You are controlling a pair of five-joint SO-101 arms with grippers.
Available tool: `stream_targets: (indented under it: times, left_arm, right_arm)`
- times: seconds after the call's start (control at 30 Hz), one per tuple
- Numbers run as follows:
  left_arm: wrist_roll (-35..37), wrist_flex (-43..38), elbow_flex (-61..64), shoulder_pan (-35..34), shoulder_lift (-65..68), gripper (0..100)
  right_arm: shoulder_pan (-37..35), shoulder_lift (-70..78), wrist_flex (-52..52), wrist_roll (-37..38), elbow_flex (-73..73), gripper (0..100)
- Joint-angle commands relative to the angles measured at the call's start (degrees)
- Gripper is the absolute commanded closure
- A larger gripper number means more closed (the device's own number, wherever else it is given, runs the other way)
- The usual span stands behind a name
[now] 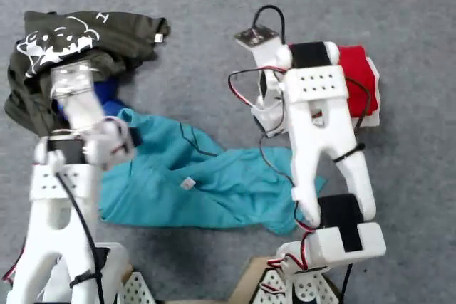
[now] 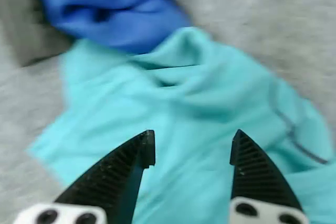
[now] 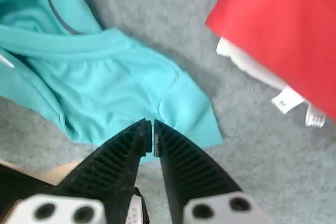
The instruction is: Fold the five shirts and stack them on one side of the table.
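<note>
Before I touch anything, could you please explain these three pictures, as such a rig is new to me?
These are two small white robot arms at a grey table. One picture looks down from above; the other two come from a camera on each wrist. On the table lie a crumpled teal shirt, a blue shirt beside a dark green shirt, and a red shirt folded on a white shirt. The left gripper hangs open over the teal shirt; the right gripper is shut near its edge.
</note>
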Motion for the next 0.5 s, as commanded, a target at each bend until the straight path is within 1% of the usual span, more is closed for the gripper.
stream_targets:
  times: [0.0, 0.07, 0.13, 0.27, 0.37, 0.43, 0.47]
  left_arm:
    - [4.3, -8.0, 3.5, 7.3, 0.4, 75]
    - [4.7, -12.9, 6.3, 9.6, 2.7, 75]
    - [5.0, -15.8, 7.5, 10.5, 6.9, 76]
    - [5.9, -16.4, 4.7, 10.5, 18.0, 76]
    - [5.5, -16.3, 1.5, 10.8, 25.4, 84]
    - [5.4, -15.9, -0.4, 10.9, 28.6, 93]
    - [4.0, -14.9, -1.2, 10.9, 28.9, 97]
  right_arm:
    - [1.0, -3.9, -2.1, 0.3, 1.7, 98.1]
    - [0.7, -4.7, -2.5, 0.3, 2.7, 98.1]
    - [0.6, -5.1, -2.5, 0.3, 3.3, 98.1]
    - [0.9, -5.1, -2.5, 0.3, 3.6, 98.1]
    - [0.6, -5.1, -2.5, 0.3, 3.6, 98.1]
    - [0.6, -4.8, -3.4, 0.3, 3.6, 98.1]
    - [0.6, -4.7, -4.4, 0.3, 3.6, 98.1]
